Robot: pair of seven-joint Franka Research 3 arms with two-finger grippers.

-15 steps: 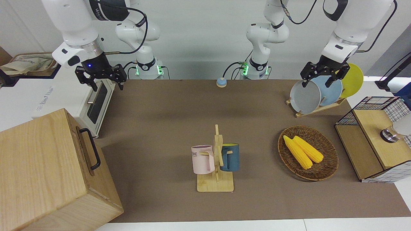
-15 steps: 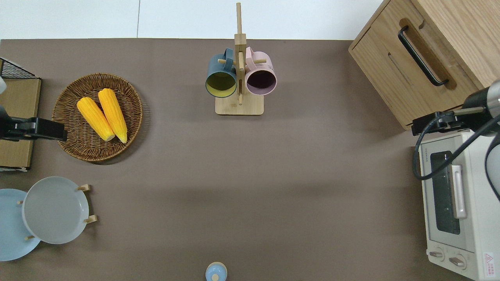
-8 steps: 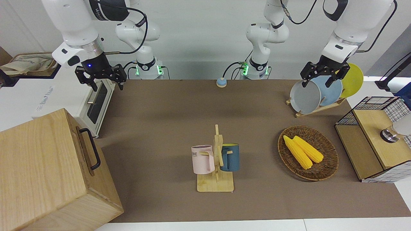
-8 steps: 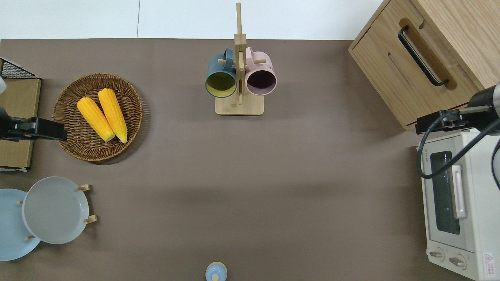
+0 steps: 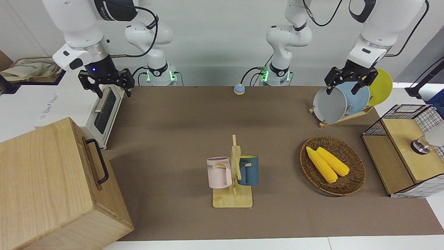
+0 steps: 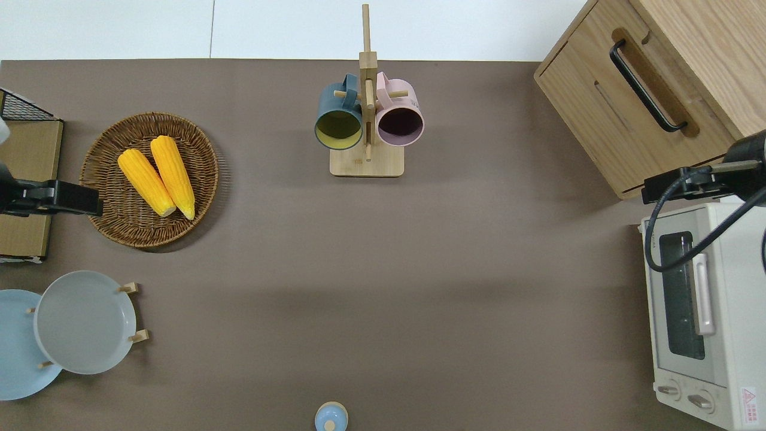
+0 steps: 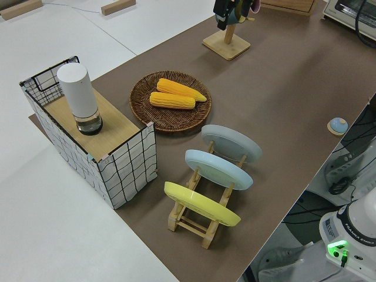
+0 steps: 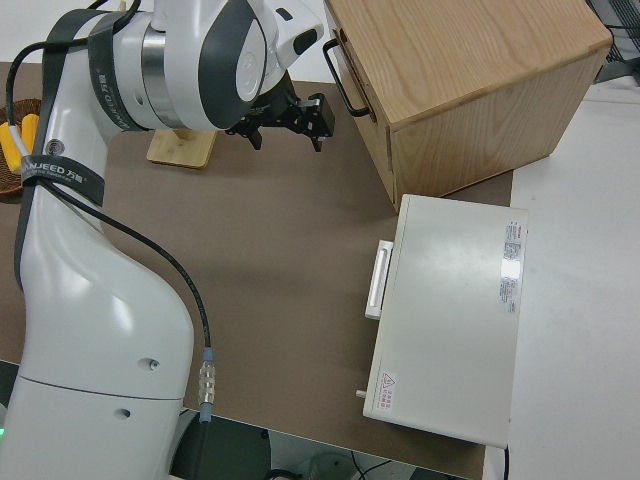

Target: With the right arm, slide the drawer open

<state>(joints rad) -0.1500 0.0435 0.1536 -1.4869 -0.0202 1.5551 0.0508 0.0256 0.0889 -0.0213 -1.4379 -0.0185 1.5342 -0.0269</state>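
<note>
Brown table mat (image 6: 419, 269): layout.

- Right arm's end, farther from robots: big pale wooden box (image 6: 706, 36). Its light-wood drawer (image 6: 598, 114) faces the table's middle, with a black bar handle (image 6: 645, 85) on its front.
- Same end, nearer to robots, just beside the box: white toaster oven (image 6: 736, 311).
- Mid-table, farther from robots: wooden mug rack (image 6: 366, 164), with a dark blue mug (image 6: 339, 117) and a pink mug (image 6: 399, 117) hanging on it.
- Toward left arm's end: round wicker basket (image 6: 102, 227), with two yellow corn cobs (image 6: 146, 182) in it.
- Nearer to robots than the basket: wooden plate rack (image 7: 197, 220) with three plates on edge. The grey plate (image 6: 84, 320) is nearest the middle, then the pale blue plate (image 6: 15, 353), then the yellow plate (image 7: 200, 204).
- Left arm's end: wood-and-wire-grid cabinet (image 7: 126, 161), with a white cylinder (image 7: 79, 97) on top.
- Mid-table, nearest robots: small blue round button (image 6: 330, 417).
</note>
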